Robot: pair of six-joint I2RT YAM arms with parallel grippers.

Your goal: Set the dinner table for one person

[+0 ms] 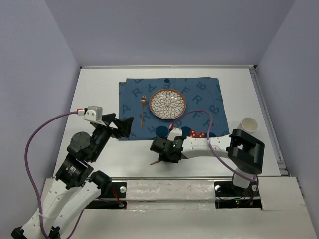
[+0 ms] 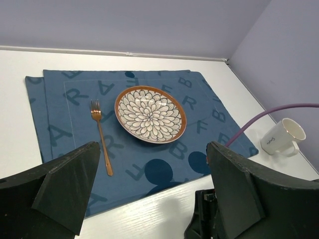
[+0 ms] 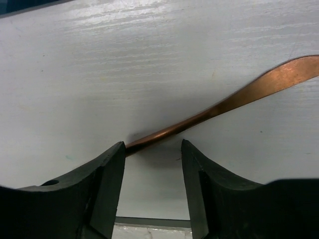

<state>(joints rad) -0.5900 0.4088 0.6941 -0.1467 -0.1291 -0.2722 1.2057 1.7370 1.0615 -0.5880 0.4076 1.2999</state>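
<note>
Down low, our right pincer (image 3: 152,147) is closing, its jaws straddling the end of a copper utensil handle (image 3: 239,97) lying on the white tabletop (image 1: 94,89) near the blue placemat (image 2: 209,99). Our left pincer (image 2: 152,147) hangs spread wide above the placemat's near left corner, facing the flowered plate (image 2: 149,113) and the copper fork (image 2: 102,139).

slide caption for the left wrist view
open left fingers frame a floral plate on a blue letter-print placemat, copper fork to its left, white mug on the table at right
</note>
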